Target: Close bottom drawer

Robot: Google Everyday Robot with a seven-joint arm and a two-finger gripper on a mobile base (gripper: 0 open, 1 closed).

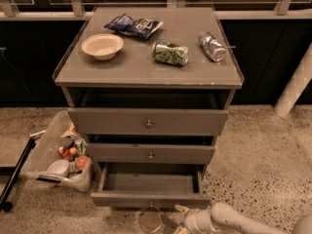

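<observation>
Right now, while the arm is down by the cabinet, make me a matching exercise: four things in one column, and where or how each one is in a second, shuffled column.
Things:
1. bottom drawer
2. bowl
3. green can
4. end effector

Place or state:
A. lying on its side near the middle of the cabinet top
B. low down, just in front of the lowest drawer front, towards its right end
C. standing open, inside showing
D. upright on the left part of the cabinet top

Pairs: 1-C, 2-D, 3-A, 4-B
</observation>
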